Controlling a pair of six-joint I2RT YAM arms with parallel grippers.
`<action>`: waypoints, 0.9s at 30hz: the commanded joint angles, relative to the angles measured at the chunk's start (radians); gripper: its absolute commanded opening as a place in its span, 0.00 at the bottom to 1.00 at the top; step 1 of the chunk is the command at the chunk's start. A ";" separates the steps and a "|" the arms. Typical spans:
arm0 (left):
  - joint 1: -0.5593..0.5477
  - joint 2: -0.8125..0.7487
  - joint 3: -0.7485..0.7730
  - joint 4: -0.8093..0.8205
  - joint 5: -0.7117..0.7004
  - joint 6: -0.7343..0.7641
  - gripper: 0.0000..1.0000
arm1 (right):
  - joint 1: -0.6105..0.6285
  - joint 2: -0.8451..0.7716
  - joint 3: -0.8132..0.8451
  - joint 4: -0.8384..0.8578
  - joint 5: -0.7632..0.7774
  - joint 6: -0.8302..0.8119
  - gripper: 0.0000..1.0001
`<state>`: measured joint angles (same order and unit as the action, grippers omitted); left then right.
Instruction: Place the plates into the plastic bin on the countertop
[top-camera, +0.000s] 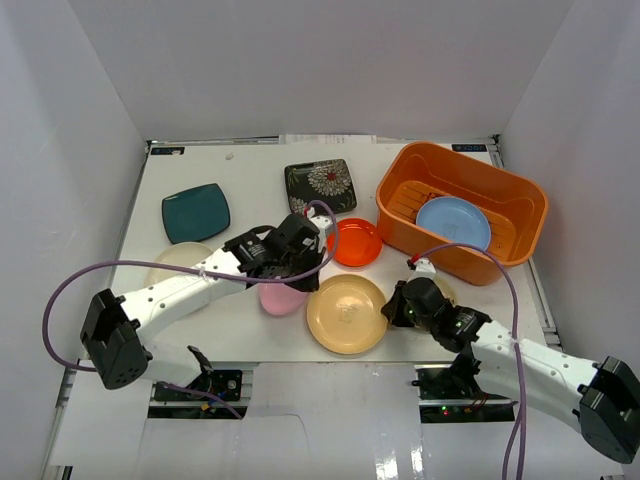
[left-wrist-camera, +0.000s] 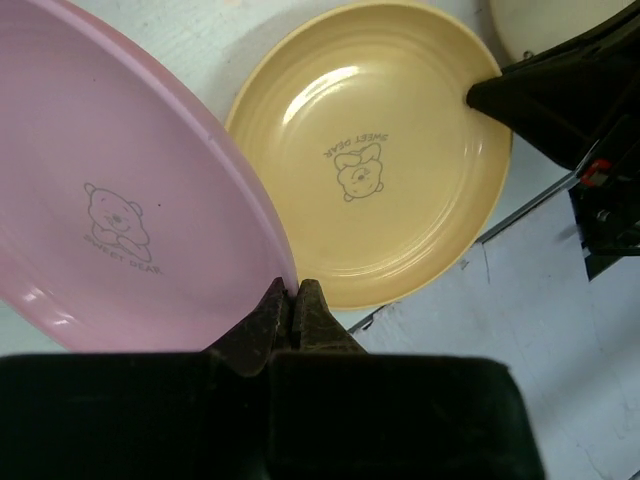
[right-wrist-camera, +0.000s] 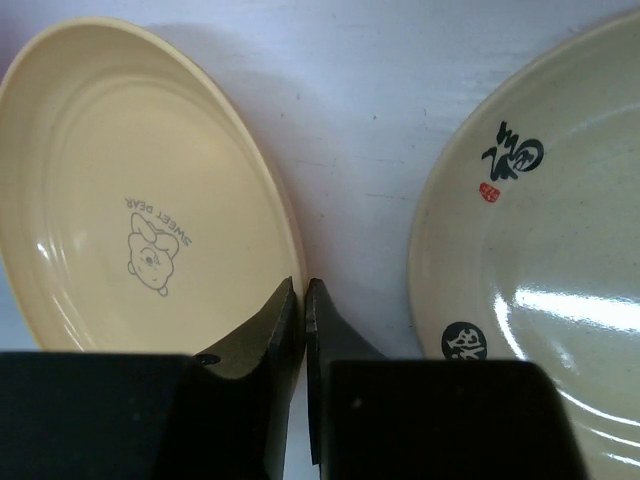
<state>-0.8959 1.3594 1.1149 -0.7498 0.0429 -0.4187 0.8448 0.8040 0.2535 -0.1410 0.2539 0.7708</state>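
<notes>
While the left claw (left-wrist-camera: 295, 290) is pinched shut on the rim of the pink plate (left-wrist-camera: 110, 200), that plate hangs tilted above the white table (top-camera: 250, 170), its printed bear facing the wrist camera. Just beside it, tilted up off the table, is the tan-yellow plate (left-wrist-camera: 370, 150) with the same bear mark. The right claw (right-wrist-camera: 303, 288) has its jaws drawn together on this plate's near rim. To that claw's right sits a beige plate (right-wrist-camera: 540, 260) marked with black Chinese characters, close to the tan-yellow one but apart from it. The orange plastic bin (top-camera: 400, 185) stands at the far right of the table and holds a light blue plate (top-camera: 453, 222) on its floor. A red-orange plate (top-camera: 357, 242) rests just left of the bin. Farther back is the black square plate with white flowers (top-camera: 320, 185), and the teal square plate (top-camera: 195, 213) lies well to the left. A cream plate (top-camera: 178, 262) shows partly under the left arm.
</notes>
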 joint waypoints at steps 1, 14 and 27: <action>-0.001 -0.065 0.072 0.029 -0.024 0.006 0.00 | 0.008 -0.044 0.081 -0.038 0.051 -0.030 0.08; -0.001 -0.192 0.197 0.035 -0.074 0.009 0.00 | -0.027 -0.022 0.690 -0.203 0.573 -0.490 0.08; -0.011 -0.016 0.514 0.050 0.092 0.078 0.00 | -0.763 0.383 0.810 -0.092 0.173 -0.555 0.08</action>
<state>-0.8978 1.3109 1.5318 -0.7353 0.0666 -0.3843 0.1421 1.1454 1.0470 -0.2909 0.5510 0.2001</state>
